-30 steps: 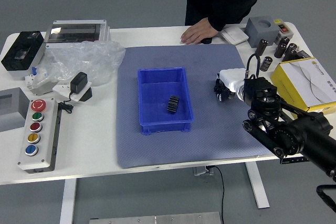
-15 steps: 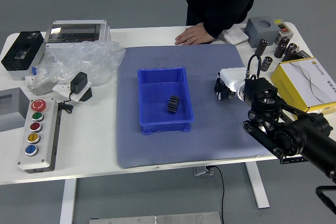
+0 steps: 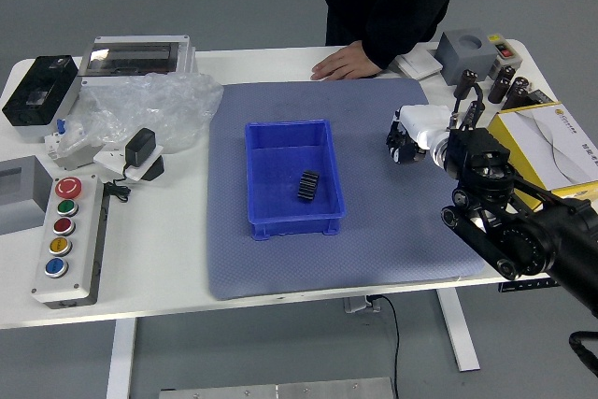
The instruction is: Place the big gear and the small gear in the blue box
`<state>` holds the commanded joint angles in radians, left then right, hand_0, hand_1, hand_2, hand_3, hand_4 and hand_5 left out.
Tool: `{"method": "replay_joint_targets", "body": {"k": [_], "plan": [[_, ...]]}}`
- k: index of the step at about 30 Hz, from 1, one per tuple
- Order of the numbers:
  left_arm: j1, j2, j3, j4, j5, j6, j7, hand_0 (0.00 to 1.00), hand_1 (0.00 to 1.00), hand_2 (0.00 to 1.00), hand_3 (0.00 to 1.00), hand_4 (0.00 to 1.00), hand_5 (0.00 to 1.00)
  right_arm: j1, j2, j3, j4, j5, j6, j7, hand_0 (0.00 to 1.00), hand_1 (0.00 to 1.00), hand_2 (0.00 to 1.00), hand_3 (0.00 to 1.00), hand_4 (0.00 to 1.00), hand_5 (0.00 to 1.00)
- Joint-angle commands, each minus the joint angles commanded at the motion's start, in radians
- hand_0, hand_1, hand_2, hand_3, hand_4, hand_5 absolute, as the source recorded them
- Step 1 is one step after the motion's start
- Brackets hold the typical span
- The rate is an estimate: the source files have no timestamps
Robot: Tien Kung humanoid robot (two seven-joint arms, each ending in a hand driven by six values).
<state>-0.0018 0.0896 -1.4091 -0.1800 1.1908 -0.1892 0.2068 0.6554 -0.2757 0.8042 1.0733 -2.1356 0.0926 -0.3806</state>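
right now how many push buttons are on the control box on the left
5, in a row along the control box. From the far end: big red button, green button, smaller red button, yellow button, blue button. None looks hidden.

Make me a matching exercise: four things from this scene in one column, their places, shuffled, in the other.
Things
1. dark ridged piece
2. button panel
3. person's hand
4. yellow box

Places
A. at the far edge of the table
B. on the table's right side
C. inside the blue box
D. on the table's left side

Right pairs: 1-C, 2-D, 3-A, 4-B
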Motion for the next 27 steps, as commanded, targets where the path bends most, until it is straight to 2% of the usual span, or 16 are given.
{"method": "replay_joint_targets", "body": {"k": [8,14,17,21,27], "plan": [[-0.002,0.001,-0.002,0.000,-0.004,0.001,-0.001,0.803,0.831,0.823,0.849,0.682,0.256,-0.025,-0.052,0.059,0.165,-0.015,0.011,-0.024,0.405,0.402,0.425,0.551,0.515,0.155],[-0.005,0.002,-0.002,0.000,-0.003,0.000,-0.003,0.803,0.831,0.822,0.849,0.682,0.254,-0.028,-0.054,0.059,0.297,-0.017,0.016,-0.034,0.405,0.403,0.423,0.551,0.513,0.156],[-0.003,0.003,-0.004,0.000,-0.002,0.001,-0.002,0.803,0.831,0.822,0.849,0.682,0.254,-0.025,-0.036,0.043,0.366,-0.015,0.022,-0.041,0.405,0.403,0.423,0.551,0.513,0.156],[-0.001,0.002,-0.004,0.000,-0.001,0.001,0.000,0.804,0.830,0.821,0.849,0.682,0.255,-0.019,0.009,0.011,0.433,-0.012,0.025,-0.047,0.406,0.403,0.424,0.551,0.510,0.154],[-0.002,-0.001,-0.005,0.000,0.001,0.001,-0.001,0.804,0.830,0.821,0.849,0.681,0.255,-0.009,0.076,-0.049,0.442,0.006,0.022,-0.046,0.408,0.404,0.427,0.557,0.509,0.154]]}}
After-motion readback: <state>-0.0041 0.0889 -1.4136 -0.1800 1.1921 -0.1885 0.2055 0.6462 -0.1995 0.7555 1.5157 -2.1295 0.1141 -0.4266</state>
